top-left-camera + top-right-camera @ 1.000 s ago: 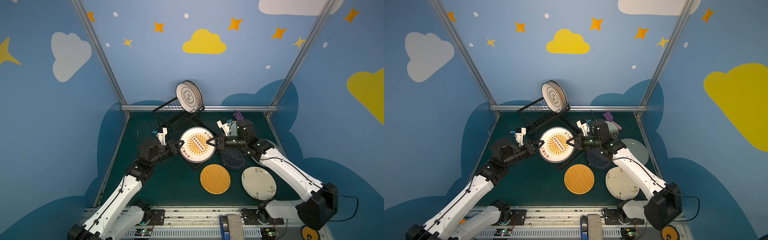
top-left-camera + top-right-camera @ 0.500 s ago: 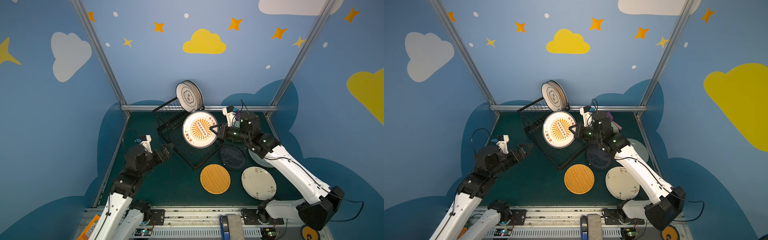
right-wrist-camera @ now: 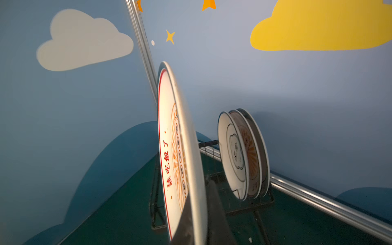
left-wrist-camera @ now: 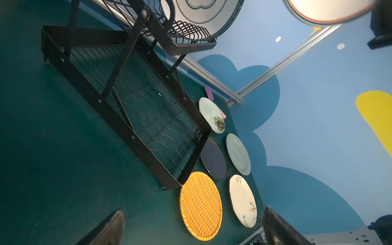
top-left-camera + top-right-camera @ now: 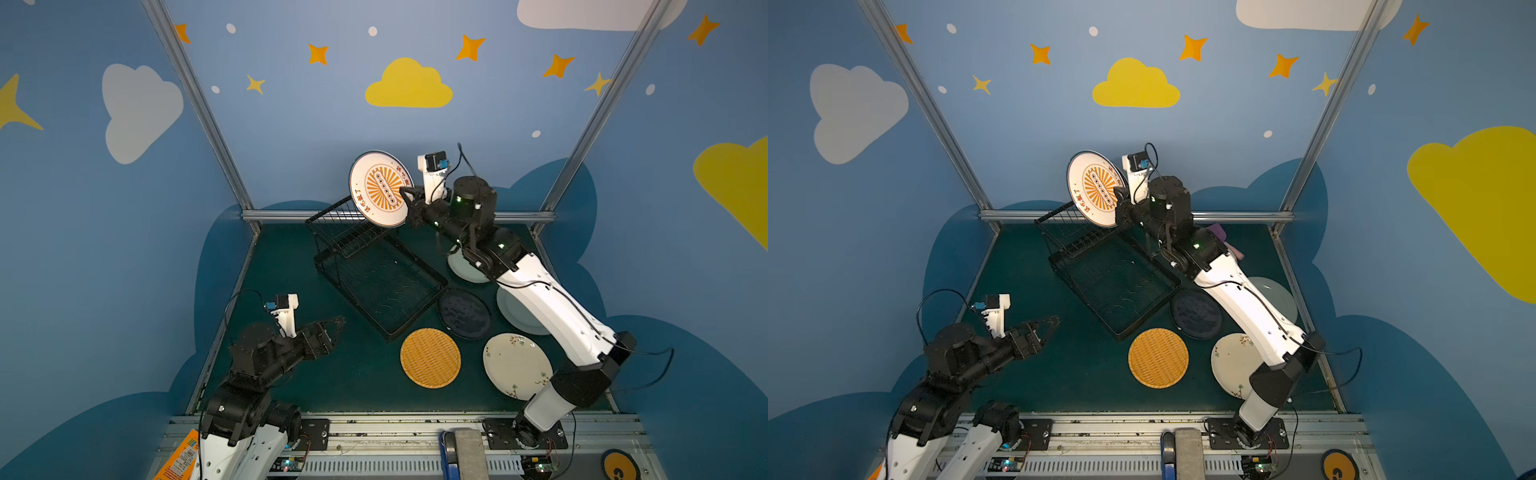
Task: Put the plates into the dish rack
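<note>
My right gripper [image 5: 409, 199] [image 5: 1119, 200] [image 3: 200, 212] is shut on the rim of a white plate with an orange sunburst [image 5: 380, 189] [image 5: 1096, 189] [image 3: 176, 148]. It holds the plate upright above the upper tier of the black dish rack [image 5: 419, 266] [image 5: 1054, 264] [image 4: 118, 118]. Three plates [image 3: 233, 157] [image 4: 203, 12] stand in that tier, hidden behind the held plate in both top views. My left gripper [image 5: 338, 324] [image 5: 1052, 322] [image 4: 193, 209] hangs open and empty near the table's front left, apart from the rack.
To the right of the rack lie an orange woven plate [image 5: 430, 357] [image 4: 200, 205], a dark navy one [image 5: 463, 313], a cream floral one [image 5: 517, 365] and two pale green ones [image 4: 238, 153] [image 4: 212, 114]. A purple spatula [image 5: 1219, 230] lies at the back right.
My left gripper let go of the sunburst plate, opened and drew back to the front left. My right gripper lifted the plate toward the back, over the rack's upper tier.
</note>
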